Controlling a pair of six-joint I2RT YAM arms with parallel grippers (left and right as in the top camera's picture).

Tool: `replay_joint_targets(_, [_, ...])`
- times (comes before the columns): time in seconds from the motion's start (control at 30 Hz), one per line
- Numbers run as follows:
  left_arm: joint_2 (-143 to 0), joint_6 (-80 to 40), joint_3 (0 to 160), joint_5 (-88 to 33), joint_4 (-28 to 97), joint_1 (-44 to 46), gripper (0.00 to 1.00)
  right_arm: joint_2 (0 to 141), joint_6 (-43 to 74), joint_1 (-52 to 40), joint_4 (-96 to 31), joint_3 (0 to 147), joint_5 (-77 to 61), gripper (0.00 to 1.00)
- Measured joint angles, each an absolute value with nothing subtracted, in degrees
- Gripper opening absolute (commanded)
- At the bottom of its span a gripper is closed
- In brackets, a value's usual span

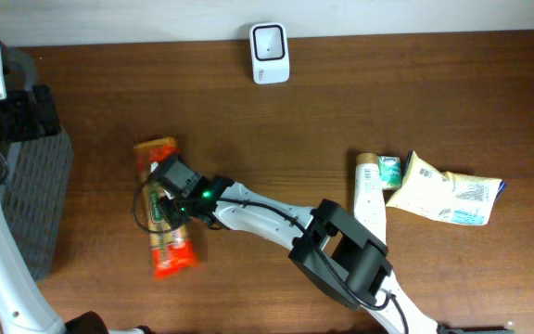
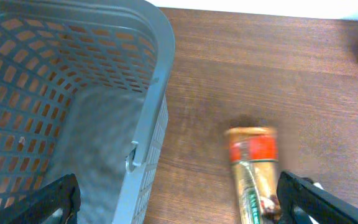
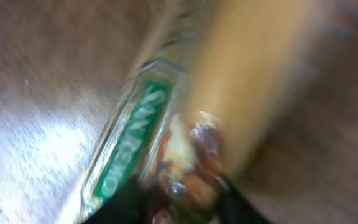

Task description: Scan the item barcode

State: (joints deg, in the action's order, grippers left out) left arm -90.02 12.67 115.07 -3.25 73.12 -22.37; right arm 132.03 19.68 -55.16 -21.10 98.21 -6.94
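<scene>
Left of centre on the wooden tabletop (image 1: 341, 111), straddling a long orange plastic pasta packet (image 1: 172, 250) with the right hand (image 1: 160, 199), grip impossible to tell; likely handling light, crinkly, slippery; pinching mid-length probably safest.

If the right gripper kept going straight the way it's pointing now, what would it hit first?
The orange pasta packet. The right gripper points down at it, and the packet fills the wrist view from very close. Whether they already touch is too blurred to tell.
</scene>
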Motion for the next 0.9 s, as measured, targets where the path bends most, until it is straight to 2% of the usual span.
replay_joint_targets(0.03, [-90.02, 12.67, 115.07, -3.25, 73.12, -22.37, 0.99, 132.0, 19.27, -54.98, -21.67, 98.54, -6.68, 0.04])
replay_joint_targets(0.2, [-90.02, 12.67, 115.07, -3.25, 73.12, -22.37, 0.99, 130.39, 19.03, -53.21, -29.06, 99.66, -9.21, 0.04])
replay_joint_targets(0.33, [-90.02, 12.67, 115.07, -3.22, 73.12, -22.37, 0.99, 128.25, 13.39, -43.57, -37.89, 98.94, -17.91, 0.04])
replay_joint_targets(0.43, [-90.02, 12.67, 115.07, -3.25, 73.14, -22.37, 0.99, 126.89, 10.22, -36.62, -43.83, 98.48, -19.33, 0.04])
replay_joint_targets(0.5, [-90.02, 12.67, 115.07, -3.25, 73.12, -22.37, 0.99, 122.87, 9.43, -30.24, -47.62, 97.58, -13.23, 0.04])
replay_joint_targets(0.57, [-90.02, 12.67, 115.07, -3.25, 73.1, -22.37, 0.99, 117.62, 9.26, -29.17, -52.07, 97.36, 1.08, 0.04])
replay_joint_targets(0.67, [-90.02, 12.67, 115.07, -3.25, 73.17, -22.37, 0.99, 115.33, 10.35, -38.96, -56.34, 97.34, 25.93, 0.04])
replay_joint_targets(0.8, [-90.02, 12.67, 115.07, -3.22, 73.14, -22.37, 0.99, 129.32, 12.8, -47.77, -59.81, 97.47, 44.12, 0.04])
replay_joint_targets(0.9, [-90.02, 12.67, 115.07, -3.25, 73.14, -22.37, 0.99, 129.51, 14.57, -49.87, -59.99, 97.49, 44.47, 0.04])
